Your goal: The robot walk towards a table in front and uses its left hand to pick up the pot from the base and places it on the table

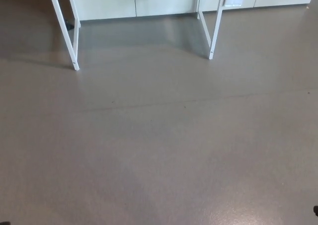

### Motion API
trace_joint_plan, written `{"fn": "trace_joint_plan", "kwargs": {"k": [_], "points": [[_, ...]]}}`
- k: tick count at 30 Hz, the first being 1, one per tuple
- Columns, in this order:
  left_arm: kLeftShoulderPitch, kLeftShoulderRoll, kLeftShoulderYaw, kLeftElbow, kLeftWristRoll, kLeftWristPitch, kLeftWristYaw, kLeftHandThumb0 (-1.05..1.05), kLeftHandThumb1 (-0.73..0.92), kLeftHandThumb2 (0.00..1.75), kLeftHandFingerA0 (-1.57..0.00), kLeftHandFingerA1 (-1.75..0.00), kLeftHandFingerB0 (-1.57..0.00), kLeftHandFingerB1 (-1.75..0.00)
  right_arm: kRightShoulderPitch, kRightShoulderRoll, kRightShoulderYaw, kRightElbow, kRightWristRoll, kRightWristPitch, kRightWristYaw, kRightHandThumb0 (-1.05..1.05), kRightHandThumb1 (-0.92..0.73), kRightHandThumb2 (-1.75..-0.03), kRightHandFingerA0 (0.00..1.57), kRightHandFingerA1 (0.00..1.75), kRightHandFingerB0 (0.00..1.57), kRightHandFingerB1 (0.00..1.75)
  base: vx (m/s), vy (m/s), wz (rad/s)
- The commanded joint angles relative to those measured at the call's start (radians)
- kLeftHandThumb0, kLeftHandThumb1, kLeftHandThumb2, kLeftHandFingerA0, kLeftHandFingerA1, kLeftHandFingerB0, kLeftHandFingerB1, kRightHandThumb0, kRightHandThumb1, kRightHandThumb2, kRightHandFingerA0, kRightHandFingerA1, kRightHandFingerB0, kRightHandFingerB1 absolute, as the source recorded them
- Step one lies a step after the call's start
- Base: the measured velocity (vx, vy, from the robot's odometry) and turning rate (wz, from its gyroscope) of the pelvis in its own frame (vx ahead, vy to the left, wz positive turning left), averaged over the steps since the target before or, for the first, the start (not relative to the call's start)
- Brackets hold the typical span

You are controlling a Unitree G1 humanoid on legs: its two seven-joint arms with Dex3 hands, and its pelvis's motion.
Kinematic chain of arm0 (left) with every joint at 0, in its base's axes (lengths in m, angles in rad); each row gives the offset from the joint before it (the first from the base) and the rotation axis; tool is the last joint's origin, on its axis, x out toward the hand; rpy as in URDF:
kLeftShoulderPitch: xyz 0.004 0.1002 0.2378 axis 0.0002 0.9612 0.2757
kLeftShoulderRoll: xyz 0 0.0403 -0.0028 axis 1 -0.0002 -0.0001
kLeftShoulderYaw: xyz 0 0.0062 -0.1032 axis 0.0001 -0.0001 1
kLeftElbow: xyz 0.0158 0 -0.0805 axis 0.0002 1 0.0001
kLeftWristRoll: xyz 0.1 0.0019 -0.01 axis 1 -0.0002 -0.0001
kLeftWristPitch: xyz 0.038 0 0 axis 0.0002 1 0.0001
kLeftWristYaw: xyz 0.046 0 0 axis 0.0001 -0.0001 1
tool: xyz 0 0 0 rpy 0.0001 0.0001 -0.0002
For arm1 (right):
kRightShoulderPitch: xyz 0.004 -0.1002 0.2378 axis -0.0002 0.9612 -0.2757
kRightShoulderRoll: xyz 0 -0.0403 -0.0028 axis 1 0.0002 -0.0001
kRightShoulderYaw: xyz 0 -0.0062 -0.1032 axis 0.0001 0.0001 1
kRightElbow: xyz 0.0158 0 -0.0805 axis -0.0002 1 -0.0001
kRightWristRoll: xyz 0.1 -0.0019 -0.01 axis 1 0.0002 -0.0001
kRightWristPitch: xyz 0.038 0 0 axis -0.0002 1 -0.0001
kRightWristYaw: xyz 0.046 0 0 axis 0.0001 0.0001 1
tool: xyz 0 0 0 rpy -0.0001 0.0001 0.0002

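No pot, base or tabletop shows in the head view. Only the white legs of the table appear at the top: a left leg [63, 29] slanting down to the floor and a right leg [214, 29]. Only the dark tips of my hands show in the picture, at the bottom left and right edges.
Grey-brown floor [159, 145] fills most of the view, with a faint seam line running across it. Pale cabinet fronts [134, 1] stand along the wall behind the table legs.
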Motion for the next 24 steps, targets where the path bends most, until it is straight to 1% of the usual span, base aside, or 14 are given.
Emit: {"fn": "trace_joint_plan", "kwargs": {"k": [1,2,6,7,10,11,12,13,15,16,17,19,23,24], "points": [[-0.004,0.016,0.011,0.023,-0.018,-0.068,-0.02,-0.34,0.54,0.57,-0.54,-0.39,-0.4,-0.34,-0.001,-0.017,-0.012,0.026,0.032,-0.059,0.028,-0.4,-0.46,-0.55,0.81,0.52,0.48,0.38,0.0,0.0,0.0],[-0.005,0.013,0.016,0.021,-0.027,-0.062,-0.029,-0.34,0.53,0.56,-0.55,-0.38,-0.41,-0.33,-0.003,-0.017,-0.013,0.031,0.033,-0.061,0.027,-0.48,-0.37,-0.73,0.75,0.62,0.44,0.51,0.0,0.0,0.0],[-0.006,0.016,0.014,0.025,-0.023,-0.067,-0.029,-0.35,0.53,0.56,-0.55,-0.38,-0.4,-0.33,0.0,-0.016,-0.012,0.034,0.038,-0.067,0.033,-0.47,-0.38,-0.73,0.73,0.62,0.4,0.49,0.0,0.0,0.0],[-0.006,0.016,0.014,0.025,-0.023,-0.067,-0.03,-0.34,0.54,0.56,-0.55,-0.38,-0.41,-0.33,0.002,-0.016,-0.009,0.032,0.035,-0.067,0.03,-0.41,-0.46,-0.54,0.79,0.51,0.47,0.38,0.0,0.0,0.0],[-0.006,0.015,0.018,0.023,-0.028,-0.063,-0.033,-0.34,0.53,0.56,-0.56,-0.39,-0.41,-0.34,0.004,-0.017,-0.005,0.035,0.031,-0.075,0.027,-0.5,-0.38,-0.73,0.74,0.61,0.41,0.49,0.15,0.013,0.03],[-0.005,0.016,0.017,0.024,-0.028,-0.065,-0.037,-0.34,0.54,0.57,-0.56,-0.39,-0.4,-0.33,0.001,-0.017,-0.006,0.039,0.034,-0.074,0.027,-0.38,-0.46,-0.54,0.81,0.51,0.47,0.38,-0.09,-0.066,0.23],[-0.005,0.017,0.017,0.024,-0.027,-0.068,-0.041,-0.34,0.54,0.57,-0.56,-0.39,-0.4,-0.33,-0.002,-0.017,-0.008,0.045,0.037,-0.072,0.028,-0.38,-0.46,-0.54,0.81,0.51,0.47,0.38,-0.1,-0.06,0.43],[-0.012,0.019,0.016,0.026,-0.026,-0.065,-0.041,-0.35,0.54,0.57,-0.55,-0.38,-0.4,-0.33,-0.008,-0.014,-0.011,0.043,0.042,-0.067,0.026,-0.45,-0.37,-0.72,0.76,0.62,0.44,0.5,-0.11,-0.06,-0.11],[-0.019,0.02,0.014,0.028,-0.023,-0.06,-0.037,-0.36,0.54,0.57,-0.56,-0.39,-0.4,-0.34,-0.006,-0.012,-0.01,0.034,0.042,-0.065,0.021,-0.47,-0.39,-0.72,0.76,0.63,0.44,0.49,0.0,0.0,0.0],[-0.02,0.021,0.014,0.029,-0.022,-0.059,-0.035,-0.36,0.54,0.57,-0.56,-0.39,-0.4,-0.34,-0.004,-0.011,-0.009,0.03,0.041,-0.064,0.019,-0.47,-0.39,-0.72,0.76,0.63,0.44,0.49,0.05,0.094,-0.07],[-0.018,0.021,0.011,0.027,-0.017,-0.063,-0.029,-0.36,0.54,0.58,-0.59,-0.39,-0.41,-0.34,-0.006,-0.014,-0.008,0.036,0.038,-0.07,0.017,-0.38,-0.47,-0.55,0.82,0.54,0.49,0.38,0.06,0.134,-0.09],[-0.015,0.021,0.011,0.027,-0.017,-0.062,-0.03,-0.44,0.44,0.72,-0.54,-0.5,-0.36,-0.44,0.001,-0.02,0.002,0.041,0.022,-0.081,0.011,-0.41,-0.48,-0.55,0.82,0.53,0.48,0.38,0.08,0.167,-0.1],[-0.018,0.021,0.011,0.045,-0.016,-0.071,-0.028,-0.36,0.54,0.57,-0.59,-0.39,-0.42,-0.34,-0.004,-0.022,0.002,0.062,0.027,-0.086,0.015,-0.41,-0.47,-0.55,0.81,0.5,0.47,0.38,0.3,0.316,-0.12],[-0.016,0.022,0.012,0.04,-0.02,-0.067,-0.034,-0.36,0.54,0.57,-0.58,-0.39,-0.42,-0.34,0.0,-0.019,0.003,0.053,0.029,-0.085,0.013,-0.5,-0.38,-0.73,0.76,0.61,0.42,0.49,0.35,0.36,0.04]]}}
